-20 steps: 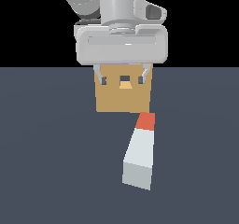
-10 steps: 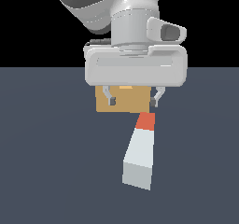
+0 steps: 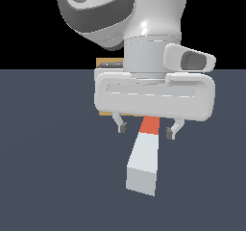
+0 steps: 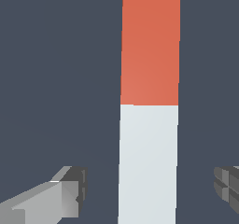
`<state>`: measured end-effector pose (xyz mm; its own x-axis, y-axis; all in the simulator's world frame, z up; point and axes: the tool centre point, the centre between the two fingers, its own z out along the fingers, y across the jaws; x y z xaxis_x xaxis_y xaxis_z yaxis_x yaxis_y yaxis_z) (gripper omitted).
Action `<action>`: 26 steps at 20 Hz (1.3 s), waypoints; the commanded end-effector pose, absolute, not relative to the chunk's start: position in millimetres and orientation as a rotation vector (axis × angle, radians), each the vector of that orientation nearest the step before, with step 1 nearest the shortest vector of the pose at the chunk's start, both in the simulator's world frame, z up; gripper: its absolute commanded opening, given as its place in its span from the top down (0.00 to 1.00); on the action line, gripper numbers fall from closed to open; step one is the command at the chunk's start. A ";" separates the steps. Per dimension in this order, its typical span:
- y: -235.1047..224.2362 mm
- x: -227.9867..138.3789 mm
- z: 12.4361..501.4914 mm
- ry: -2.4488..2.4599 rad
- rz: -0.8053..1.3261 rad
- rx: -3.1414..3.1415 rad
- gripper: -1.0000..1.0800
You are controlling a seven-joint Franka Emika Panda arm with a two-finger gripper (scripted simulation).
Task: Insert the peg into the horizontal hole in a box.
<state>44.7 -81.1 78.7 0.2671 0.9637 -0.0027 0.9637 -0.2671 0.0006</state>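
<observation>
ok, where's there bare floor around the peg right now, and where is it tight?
Bare floor lies on both sides of the peg, toward the exterior view's left and right edges, and in front of its grey end. It is crowded at the red end: the open gripper straddles it, fingertips apart from the peg, with the box mostly hidden behind the hand.

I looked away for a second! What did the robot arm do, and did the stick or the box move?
The gripper came down and toward the camera, from in front of the box to over the peg, open fingers either side of its red end. Nothing grabbed yet. Peg and box stayed put.
</observation>
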 end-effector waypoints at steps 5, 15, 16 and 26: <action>-86.0 46.4 73.9 1.879 -0.002 2.518 0.04; -86.0 45.7 39.5 1.876 -0.001 2.520 0.04; -85.8 45.7 34.8 1.876 -0.001 2.520 0.04; -86.1 47.1 23.6 1.876 0.000 2.520 1.00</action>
